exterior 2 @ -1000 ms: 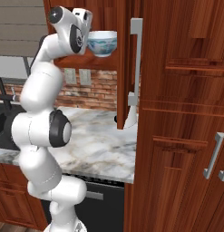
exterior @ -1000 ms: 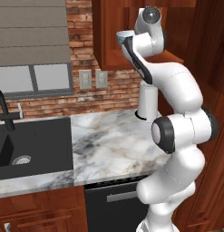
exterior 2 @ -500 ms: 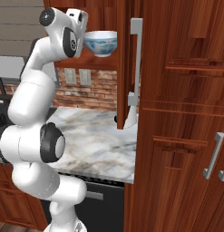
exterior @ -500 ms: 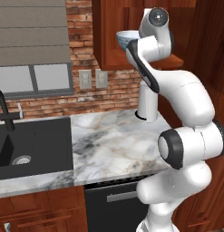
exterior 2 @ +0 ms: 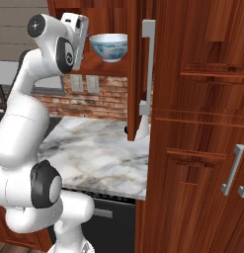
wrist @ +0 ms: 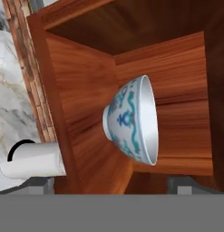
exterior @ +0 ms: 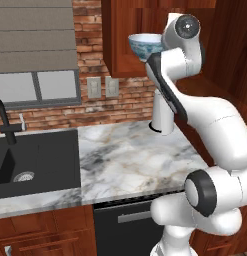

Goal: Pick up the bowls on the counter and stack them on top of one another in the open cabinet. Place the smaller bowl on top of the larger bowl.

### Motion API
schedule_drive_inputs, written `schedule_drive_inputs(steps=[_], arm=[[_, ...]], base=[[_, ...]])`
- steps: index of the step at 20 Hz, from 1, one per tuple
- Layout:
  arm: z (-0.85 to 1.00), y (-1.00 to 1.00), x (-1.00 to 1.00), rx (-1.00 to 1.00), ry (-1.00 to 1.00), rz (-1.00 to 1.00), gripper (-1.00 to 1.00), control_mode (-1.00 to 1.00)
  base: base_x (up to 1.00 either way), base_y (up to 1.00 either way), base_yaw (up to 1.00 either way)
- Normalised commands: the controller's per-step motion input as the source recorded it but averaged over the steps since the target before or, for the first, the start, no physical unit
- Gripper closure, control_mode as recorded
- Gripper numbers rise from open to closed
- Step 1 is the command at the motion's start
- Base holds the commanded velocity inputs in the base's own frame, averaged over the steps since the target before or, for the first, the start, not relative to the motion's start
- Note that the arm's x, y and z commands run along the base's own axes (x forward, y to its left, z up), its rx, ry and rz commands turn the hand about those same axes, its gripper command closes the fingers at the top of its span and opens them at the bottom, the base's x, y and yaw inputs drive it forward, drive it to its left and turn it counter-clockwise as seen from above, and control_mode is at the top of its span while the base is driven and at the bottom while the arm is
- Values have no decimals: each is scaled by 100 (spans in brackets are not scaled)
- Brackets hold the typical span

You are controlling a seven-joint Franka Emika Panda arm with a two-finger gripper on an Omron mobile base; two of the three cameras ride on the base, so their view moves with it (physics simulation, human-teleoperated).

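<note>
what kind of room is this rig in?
A rendered home kitchen, by the look of it: a black sink with a faucet set in a marble-look counter, a brick backsplash, and reddish wood cabinets, one open cabinet holding a blue-patterned bowl.

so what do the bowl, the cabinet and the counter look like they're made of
Bowl: probably glazed ceramic or porcelain, smooth white with a painted blue pattern outside.
Open cabinet: reddish-brown wood or wood veneer, with visible grain and a low sheen.
Counter: marble-look stone, white with grey and brown veins; polished, though it could be laminate.
</note>
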Motion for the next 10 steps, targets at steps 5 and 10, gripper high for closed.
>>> schedule_drive_inputs(steps=[5, 10], arm=[[0, 0, -80, 0, 0, 0, -100, -100], [0, 0, -81, 0, 0, -2, -100, -100]], base=[[0, 0, 0], [0, 0, 0]])
